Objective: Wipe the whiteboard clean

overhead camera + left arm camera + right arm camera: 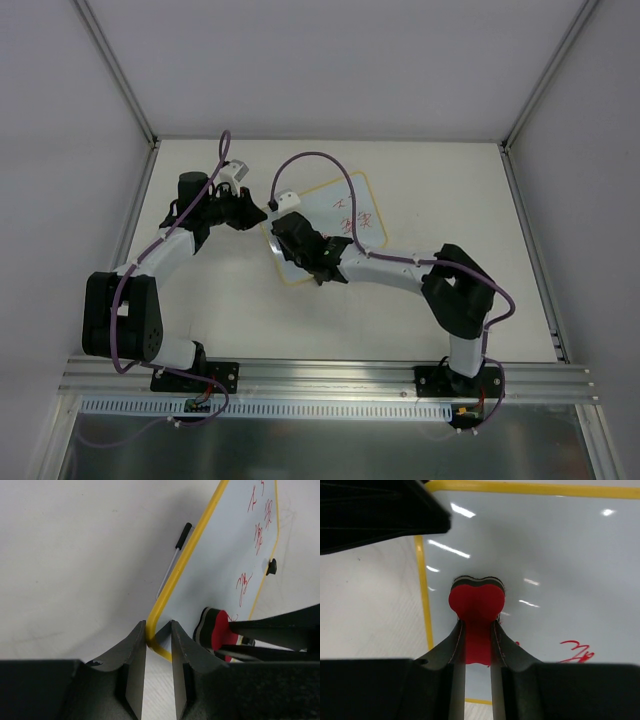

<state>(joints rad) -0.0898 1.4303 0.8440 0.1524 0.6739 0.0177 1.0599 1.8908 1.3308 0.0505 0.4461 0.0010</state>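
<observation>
The whiteboard is tilted up off the table, its pale-yellow frame rounded, with red handwriting at its right side. My left gripper is shut on the board's far-left frame corner; from above it sits at the board's left edge. My right gripper is shut on a red eraser with a dark felt underside, which presses on the board's left part. Red strokes remain just right of the eraser. In the top view the right gripper hides the eraser.
A black-tipped metal support leg shows behind the board's outer edge. A small black clip foot sits on the board's near rim. White enclosure walls ring the table, and an aluminium rail runs along the near edge.
</observation>
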